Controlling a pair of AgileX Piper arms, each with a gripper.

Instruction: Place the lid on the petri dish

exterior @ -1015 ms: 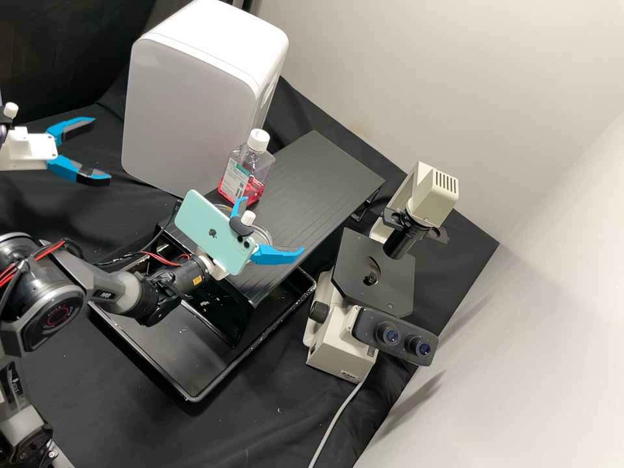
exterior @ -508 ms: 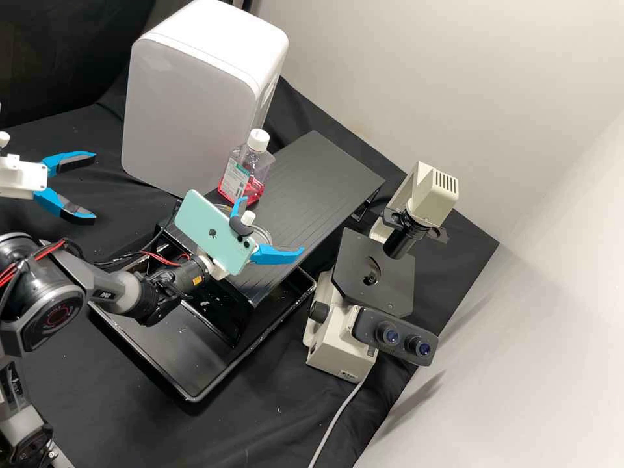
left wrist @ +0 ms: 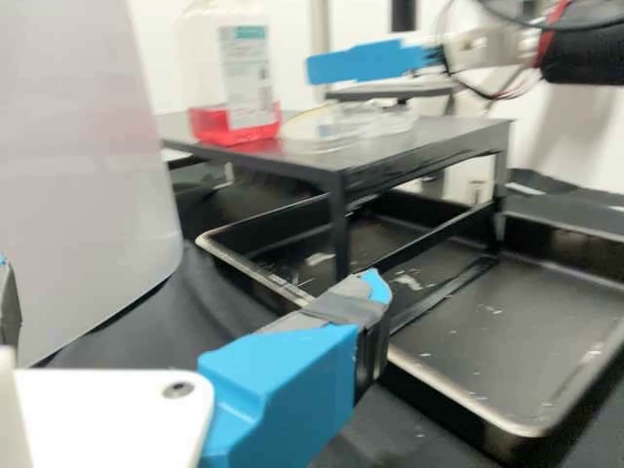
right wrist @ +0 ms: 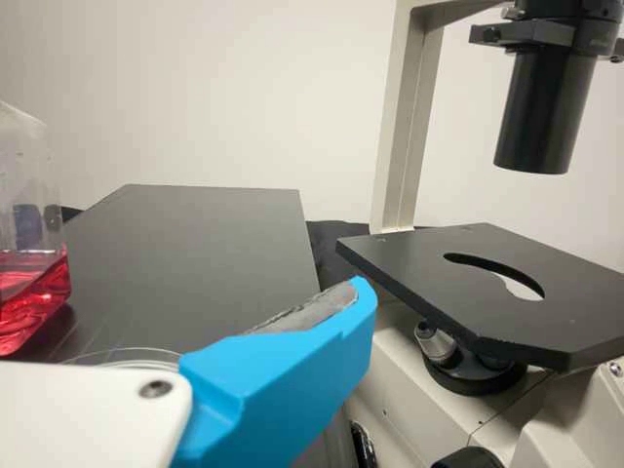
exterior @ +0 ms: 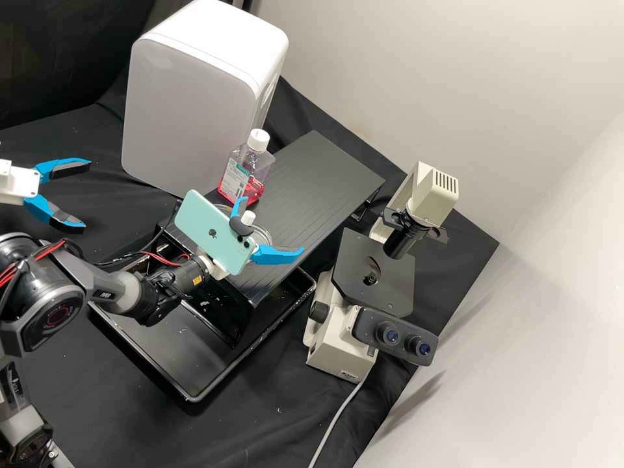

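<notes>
**Petri dish lies below the spread fingers of the right end effector**

The petri dish [exterior: 259, 233] rests on a raised black platform [exterior: 312, 182]. The right end effector [exterior: 273, 224] is above it, blue fingers wide. The dish looks covered, though the clear plastic leaves that unsure. The left end effector [exterior: 77, 194], also wide, hangs well apart over the surface [exterior: 260, 422]. Just beside the dish stands a white-capped flask [exterior: 246, 170] holding red liquid; its label is too small to read. A black tray [exterior: 175, 351] lies under the platform.
</notes>
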